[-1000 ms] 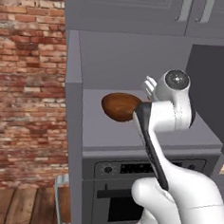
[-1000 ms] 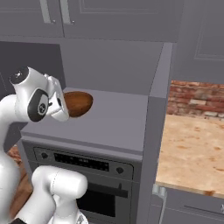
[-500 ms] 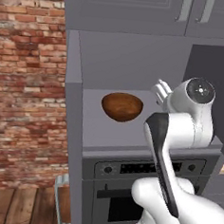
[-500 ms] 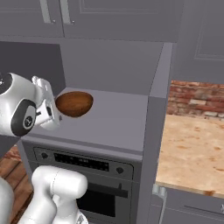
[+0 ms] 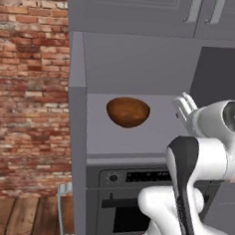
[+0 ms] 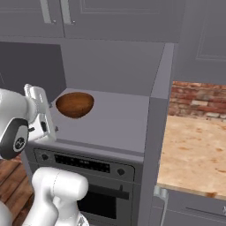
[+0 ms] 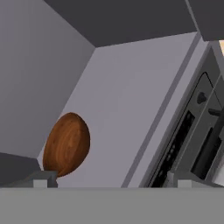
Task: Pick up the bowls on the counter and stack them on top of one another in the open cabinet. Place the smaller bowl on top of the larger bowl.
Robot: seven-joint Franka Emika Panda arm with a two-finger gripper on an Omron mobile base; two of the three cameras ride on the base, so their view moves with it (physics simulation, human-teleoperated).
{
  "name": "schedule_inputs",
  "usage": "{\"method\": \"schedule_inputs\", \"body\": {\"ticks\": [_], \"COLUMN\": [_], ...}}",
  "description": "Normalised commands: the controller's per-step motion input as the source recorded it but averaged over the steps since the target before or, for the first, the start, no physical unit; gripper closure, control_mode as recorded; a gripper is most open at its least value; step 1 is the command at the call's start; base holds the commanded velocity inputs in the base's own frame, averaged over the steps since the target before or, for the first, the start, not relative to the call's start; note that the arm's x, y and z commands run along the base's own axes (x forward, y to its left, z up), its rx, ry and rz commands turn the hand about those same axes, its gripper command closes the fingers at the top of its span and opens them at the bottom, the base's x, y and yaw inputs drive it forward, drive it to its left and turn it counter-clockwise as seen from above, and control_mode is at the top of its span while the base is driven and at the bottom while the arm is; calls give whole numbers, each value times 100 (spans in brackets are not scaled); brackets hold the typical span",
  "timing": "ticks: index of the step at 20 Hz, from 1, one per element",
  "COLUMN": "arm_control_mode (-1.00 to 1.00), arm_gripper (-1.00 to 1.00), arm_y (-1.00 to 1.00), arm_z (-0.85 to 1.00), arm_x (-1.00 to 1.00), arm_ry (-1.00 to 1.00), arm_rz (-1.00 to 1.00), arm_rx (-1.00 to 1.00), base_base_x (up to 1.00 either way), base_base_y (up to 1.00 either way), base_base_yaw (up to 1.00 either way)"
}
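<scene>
End effector [image 5: 184, 109] pulled back (spread, empty), larger bowl [image 5: 128, 111] apart on shelf [image 5: 160, 133]

glossy reddish-brown larger bowl [image 5: 128, 111], grey open cabinet [image 5: 118, 64], mottled tan counter [image 6: 194, 152].

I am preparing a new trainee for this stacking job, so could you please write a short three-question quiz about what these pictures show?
1. True or false: the larger bowl already sits on the grey shelf of the open cabinet.
2. Multiple choice: the hand is (a) shut on the bowl, (b) open and holding nothing, (c) pressing the oven door.
3. Fill in: directly below the shelf is a built-in ____.

Key: 1 true. 2 b; in the right base view the hand is beside the bowl, apart from it. 3 oven.
</scene>
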Motion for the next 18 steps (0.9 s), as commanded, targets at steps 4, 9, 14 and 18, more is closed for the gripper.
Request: {"method": "schedule_inputs", "body": {"ticks": [4, 9, 14, 18], "arm_control_mode": [-100, -100, 100, 100], "arm_gripper": [-100, -100, -100, -100], "arm_y": [-10, -4, 0, 0], "arm_z": [22, 23, 10, 0], "arm_x": [-38, -38, -23, 0], "arm_ry": [0, 0, 0, 0], "arm_rz": [2, 2, 1, 0], "arm_rx": [2, 3, 1, 0], "base_base_x": [0, 0, -14, -43], "base_base_y": [0, 0, 0, 0], "base_base_yaw": [0, 0, 1, 0]}}
